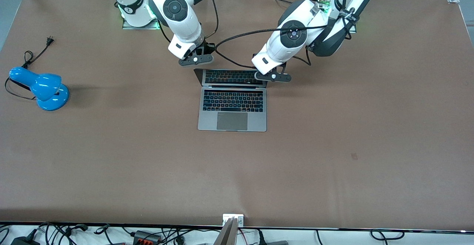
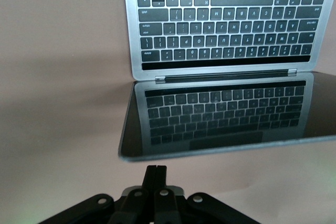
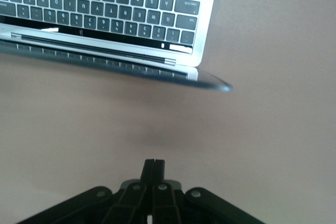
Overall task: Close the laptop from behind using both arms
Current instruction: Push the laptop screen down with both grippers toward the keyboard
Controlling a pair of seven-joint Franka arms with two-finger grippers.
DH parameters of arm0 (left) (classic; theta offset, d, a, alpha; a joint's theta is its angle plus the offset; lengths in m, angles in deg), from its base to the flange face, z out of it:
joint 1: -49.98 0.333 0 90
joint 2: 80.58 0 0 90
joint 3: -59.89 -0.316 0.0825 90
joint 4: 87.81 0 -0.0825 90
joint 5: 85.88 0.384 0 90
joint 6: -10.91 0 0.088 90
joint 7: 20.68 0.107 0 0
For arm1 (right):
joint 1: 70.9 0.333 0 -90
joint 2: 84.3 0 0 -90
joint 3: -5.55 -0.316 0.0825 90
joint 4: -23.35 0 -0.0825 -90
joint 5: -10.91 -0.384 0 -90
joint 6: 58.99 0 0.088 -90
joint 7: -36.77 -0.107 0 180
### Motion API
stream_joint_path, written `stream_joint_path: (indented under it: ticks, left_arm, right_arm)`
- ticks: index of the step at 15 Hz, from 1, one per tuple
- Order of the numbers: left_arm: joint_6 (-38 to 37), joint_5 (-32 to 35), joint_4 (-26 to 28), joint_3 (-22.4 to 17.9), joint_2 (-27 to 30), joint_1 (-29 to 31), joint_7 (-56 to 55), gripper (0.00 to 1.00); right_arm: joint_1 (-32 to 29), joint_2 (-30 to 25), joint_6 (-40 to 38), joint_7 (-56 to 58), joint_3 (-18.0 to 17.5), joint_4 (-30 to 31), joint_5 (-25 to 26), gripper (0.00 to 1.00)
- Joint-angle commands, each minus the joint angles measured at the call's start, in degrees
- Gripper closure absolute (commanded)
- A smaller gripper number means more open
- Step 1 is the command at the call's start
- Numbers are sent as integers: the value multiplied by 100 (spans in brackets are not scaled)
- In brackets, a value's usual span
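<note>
The silver-grey laptop (image 1: 232,110) lies open in the middle of the table, with its dark screen (image 1: 229,77) leaning back toward the robots. My left gripper (image 1: 273,77) hangs by the lid's top corner at the left arm's end. In the left wrist view its shut fingers (image 2: 156,169) stand just short of the lid's edge (image 2: 220,148), with nothing held. My right gripper (image 1: 195,60) hovers over bare table beside the lid's corner at the right arm's end. It (image 3: 154,162) is shut and empty, and a gap separates it from the lid (image 3: 105,66).
A blue desk lamp (image 1: 44,89) with a loose black cord (image 1: 35,54) lies near the right arm's end of the table. Black cables (image 1: 237,36) hang between the two arms above the brown tabletop (image 1: 333,145).
</note>
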Motion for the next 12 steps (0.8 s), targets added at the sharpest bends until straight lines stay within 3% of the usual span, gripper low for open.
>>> stream_joint_path:
  ticks: [1, 12]
  left_arm:
    - [189, 35, -39, 5, -165, -7, -81, 100]
    - [418, 423, -240, 5, -534, -16, -301, 100]
  right_arm:
    - [107, 53, 196, -60, 77, 50, -10, 100]
    - [116, 53, 398, -69, 86, 41, 7, 100]
